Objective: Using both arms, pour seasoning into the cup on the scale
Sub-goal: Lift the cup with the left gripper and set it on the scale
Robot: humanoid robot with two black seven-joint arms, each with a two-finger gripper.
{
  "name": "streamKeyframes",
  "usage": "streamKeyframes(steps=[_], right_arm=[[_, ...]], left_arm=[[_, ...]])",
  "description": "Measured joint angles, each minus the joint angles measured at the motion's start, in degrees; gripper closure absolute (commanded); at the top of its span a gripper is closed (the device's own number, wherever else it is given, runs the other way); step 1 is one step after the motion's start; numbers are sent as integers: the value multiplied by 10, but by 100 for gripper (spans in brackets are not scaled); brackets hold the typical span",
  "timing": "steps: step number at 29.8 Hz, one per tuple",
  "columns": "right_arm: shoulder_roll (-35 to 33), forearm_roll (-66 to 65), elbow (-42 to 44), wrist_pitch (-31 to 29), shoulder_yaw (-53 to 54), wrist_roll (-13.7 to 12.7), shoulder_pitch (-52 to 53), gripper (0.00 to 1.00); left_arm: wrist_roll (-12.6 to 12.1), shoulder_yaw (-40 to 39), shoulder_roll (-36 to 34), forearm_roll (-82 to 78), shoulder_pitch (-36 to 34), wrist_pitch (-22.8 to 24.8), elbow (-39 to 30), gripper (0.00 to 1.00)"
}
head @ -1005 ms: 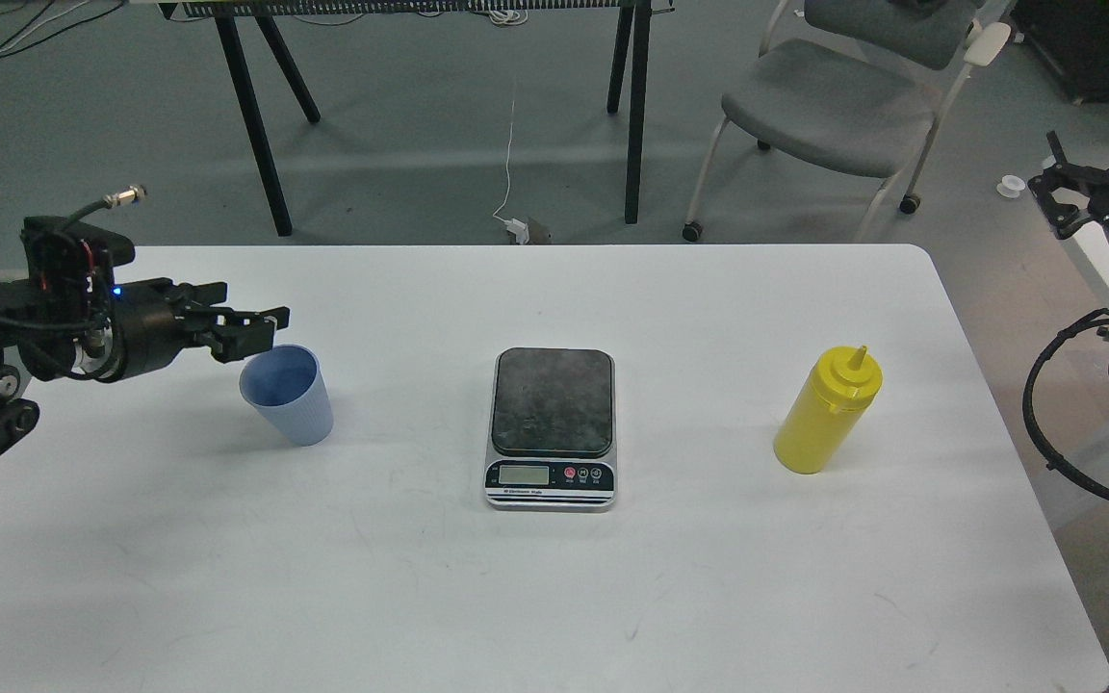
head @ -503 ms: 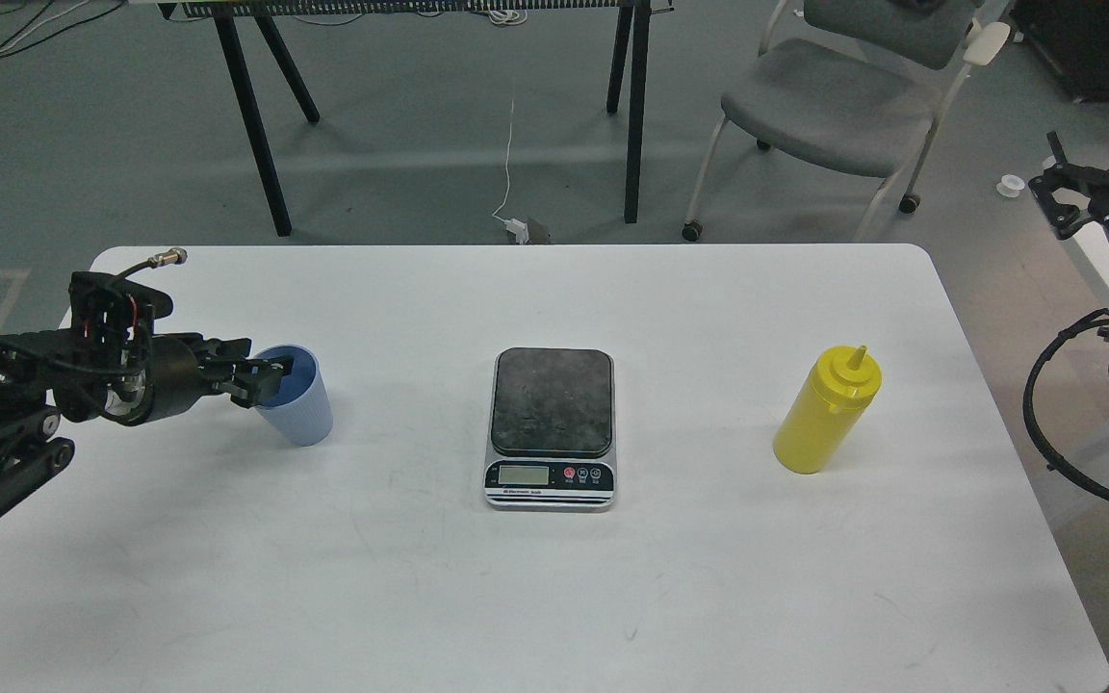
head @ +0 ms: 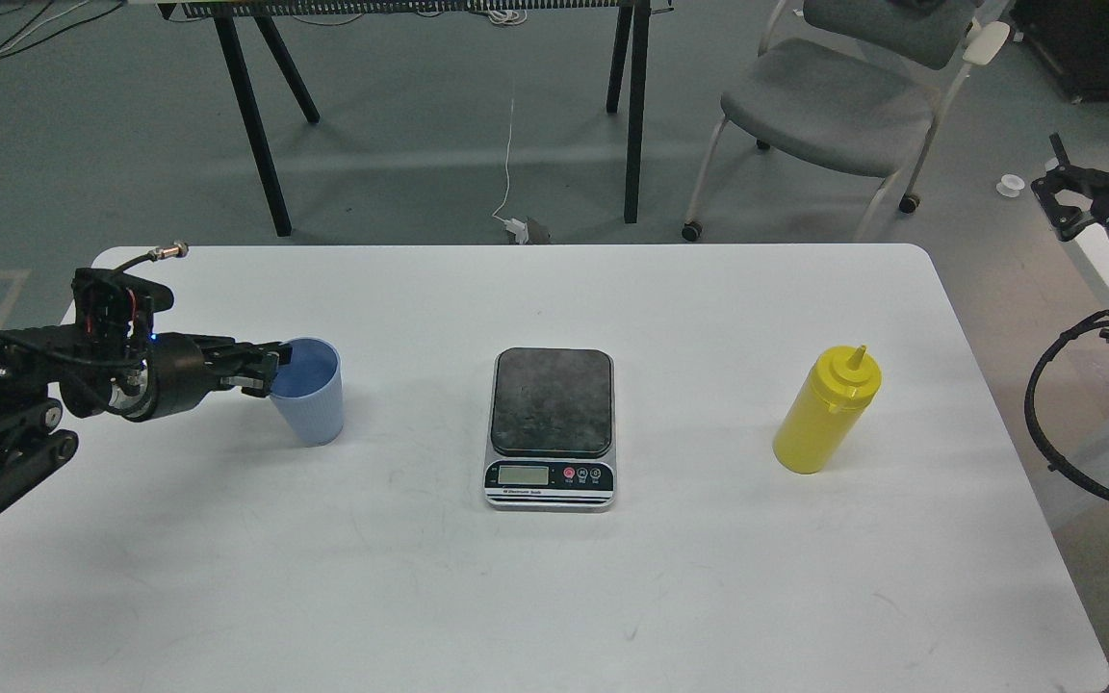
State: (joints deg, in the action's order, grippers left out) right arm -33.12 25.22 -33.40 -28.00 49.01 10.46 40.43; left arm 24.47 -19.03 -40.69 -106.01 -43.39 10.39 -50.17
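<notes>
The left claw pinches the near-left rim of the light blue cup on the counter, apparently to carry it right onto the empty scale, while the yellow seasoning bottle stands far right, well left of the spread, empty right claw.

Left: cup on tabletop
Centre: scale, well apart from both
Right: seasoning bottle, upright

I see even, cool overhead light, fairly bright; the white rounded-corner desk shows no glare. Soft faint shadows sit beside the yellow plastic squeeze bottle. Focus is sharp, with slight grain.
</notes>
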Motion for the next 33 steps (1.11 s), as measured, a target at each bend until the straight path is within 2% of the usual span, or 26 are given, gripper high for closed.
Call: streamKeyframes(steps=[4,8,13,19,26,29,30,31,33], right_arm=[[-2,-1,0,0,0,0,0,0],[-10,-1,0,0,0,0,0,0],[-21,-1,-1,0,1,0,0,0],[-38,0,-1,0,2,0,-7,0],[-44,0,-2,0,4,0,-12,0],[-44,0,-2,0,4,0,-13,0],[-44,0,-3,0,4,0,-13,0],[-44,0,-4,0,4,0,-14,0],[-44,0,-4,0,3,0,-14,0]], left_arm=[[1,-1,0,3,-43,17,-15,99],[-7,-2,7,2,-117,65,-54,99],[-55,16,117,-4,-180,94,-64,98],[-87,92,202,-4,-194,97,-52,98],[-95,109,255,-4,-176,93,-24,95],[-97,109,258,-4,-171,90,-13,90],[-97,109,259,-4,-171,88,-11,86],[-97,109,259,-4,-170,85,-10,75],[-98,107,259,-2,-166,80,-9,61]])
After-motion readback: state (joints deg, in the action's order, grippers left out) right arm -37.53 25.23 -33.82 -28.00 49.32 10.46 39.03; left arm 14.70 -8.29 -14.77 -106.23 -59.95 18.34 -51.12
